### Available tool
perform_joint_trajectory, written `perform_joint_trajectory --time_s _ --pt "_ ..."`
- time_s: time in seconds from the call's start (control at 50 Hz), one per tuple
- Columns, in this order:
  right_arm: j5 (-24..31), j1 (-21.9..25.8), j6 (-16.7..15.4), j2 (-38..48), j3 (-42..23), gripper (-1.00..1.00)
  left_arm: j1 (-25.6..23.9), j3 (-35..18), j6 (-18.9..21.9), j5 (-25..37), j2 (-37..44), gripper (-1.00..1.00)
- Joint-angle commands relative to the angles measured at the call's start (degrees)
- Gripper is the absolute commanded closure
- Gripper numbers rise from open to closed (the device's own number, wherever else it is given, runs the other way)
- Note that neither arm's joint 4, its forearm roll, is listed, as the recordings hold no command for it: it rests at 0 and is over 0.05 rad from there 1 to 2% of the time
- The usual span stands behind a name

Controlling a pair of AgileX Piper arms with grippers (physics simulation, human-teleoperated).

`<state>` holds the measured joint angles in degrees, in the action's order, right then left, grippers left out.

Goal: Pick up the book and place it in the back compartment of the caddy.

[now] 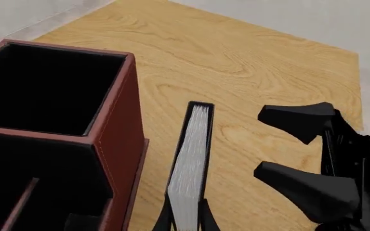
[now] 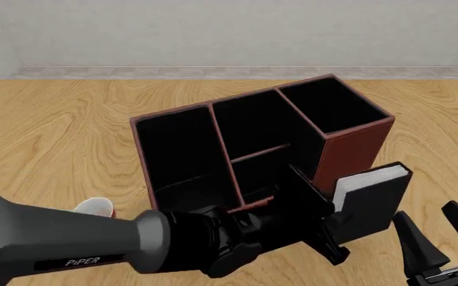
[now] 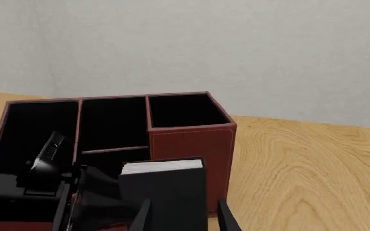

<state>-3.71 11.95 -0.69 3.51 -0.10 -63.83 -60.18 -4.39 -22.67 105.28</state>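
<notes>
The book (image 2: pixel 376 182), black with white page edges, stands upright in my left gripper (image 2: pixel 342 217), which is shut on its lower part. It sits just off the caddy's (image 2: pixel 352 149) near right corner, beside the tall square cell's outer wall. In the left wrist view the book (image 1: pixel 190 163) stands edge-on next to the caddy (image 1: pixel 117 139). The small cell (image 2: pixel 254 174) behind the low wall is partly hidden by my left gripper. My right gripper (image 2: pixel 436 229) is open and empty, close to the book's near right side and apart from it. It also shows in the left wrist view (image 1: pixel 278 144).
The caddy's long narrow cell (image 2: pixel 177 155) lies at its left and the tall square cell (image 2: pixel 328 104) at its far right. A mostly white mug (image 2: pixel 95 207) peeks out behind my left arm at the near left. Bare wooden table (image 2: pixel 436 119) lies right of the caddy.
</notes>
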Motion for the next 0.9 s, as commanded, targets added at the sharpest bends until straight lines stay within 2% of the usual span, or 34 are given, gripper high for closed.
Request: perform_joint_trajectory --time_s 0.02,0.16,0.2,0.26,0.3,0.34,0.5,0.76,0.9 --pt "0.05 0.01 -0.01 -0.07 0.01 -1.0 -0.87 2.83 1.44 -0.02 -6.07 1.0" --pt "0.17 0.02 -0.02 -0.17 -0.01 -1.0 -0.59 3.98 2.22 1.04 -8.45 1.0" --pt "0.14 0.02 0.0 -0.13 -0.01 -1.0 -0.77 4.27 5.97 1.22 -8.68 1.0" --pt "0.32 0.02 0.02 -0.29 -0.02 -1.0 -0.09 4.7 4.98 1.58 -9.74 1.0" --pt "0.49 0.02 -0.01 -0.45 -0.05 -1.0 0.92 5.37 7.33 1.77 -10.94 1.0" --pt "0.03 0.02 -0.01 -0.04 0.01 -1.0 0.64 5.58 5.71 2.62 -12.22 1.0" --pt "0.47 0.03 -0.01 -0.44 -0.03 -1.0 0.13 7.72 5.94 4.05 -16.23 1.0" --pt "0.32 0.03 0.01 -0.29 -0.02 -1.0 3.66 10.62 5.59 6.59 -22.37 1.0" --pt "0.31 0.03 0.0 -0.27 -0.02 -1.0 3.84 10.79 6.0 8.94 -25.5 1.0"
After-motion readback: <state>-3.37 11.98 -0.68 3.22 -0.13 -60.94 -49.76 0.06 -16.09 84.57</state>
